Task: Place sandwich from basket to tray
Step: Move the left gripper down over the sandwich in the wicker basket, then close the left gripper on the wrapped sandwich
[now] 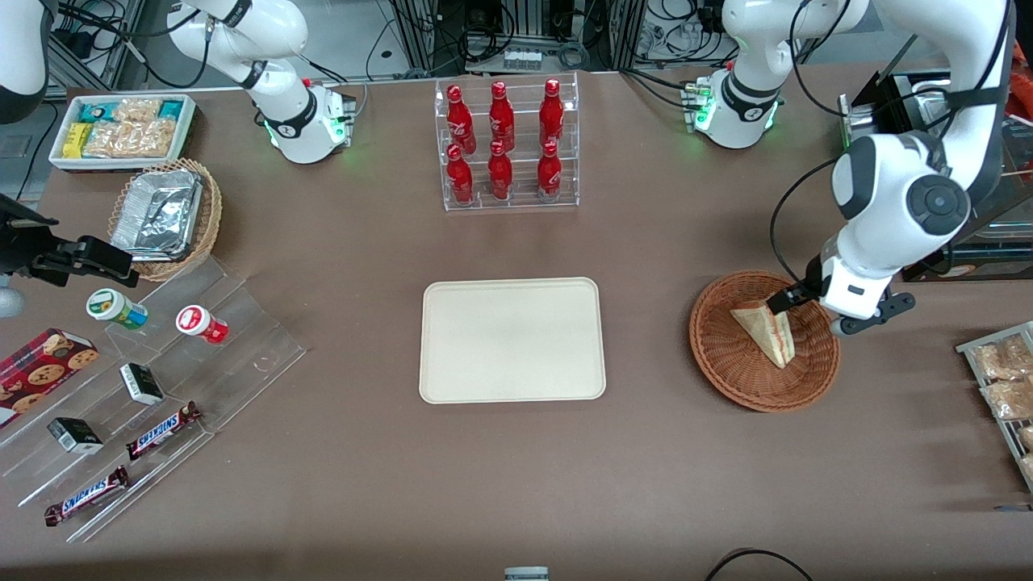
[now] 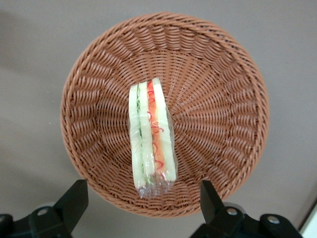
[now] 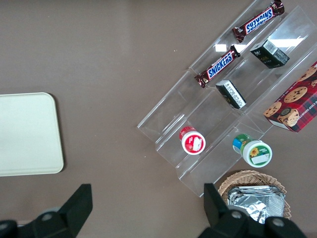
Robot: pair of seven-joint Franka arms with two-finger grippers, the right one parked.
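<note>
The sandwich (image 1: 767, 332) stands on edge in the reddish-brown wicker basket (image 1: 726, 379), wrapped in clear film. In the left wrist view the sandwich (image 2: 151, 136) shows its red and green filling, with the basket (image 2: 218, 89) all around it. My gripper (image 1: 811, 311) hovers over the basket's rim on the side farther from the front camera, high above the sandwich. The gripper (image 2: 142, 194) is open, its fingertips (image 2: 77, 192) wide apart with nothing between them. The cream tray (image 1: 512, 339) lies bare at the table's middle, beside the basket, and its corner also shows as the tray (image 3: 27, 134) in the right wrist view.
A clear rack of red bottles (image 1: 506, 145) stands farther from the front camera than the tray. Toward the parked arm's end are a stepped acrylic stand (image 1: 161, 379) with snacks, a tan foil-filled basket (image 1: 165, 214) and a white snack bin (image 1: 121, 129). A rack of packets (image 1: 1005, 387) sits at the working arm's end.
</note>
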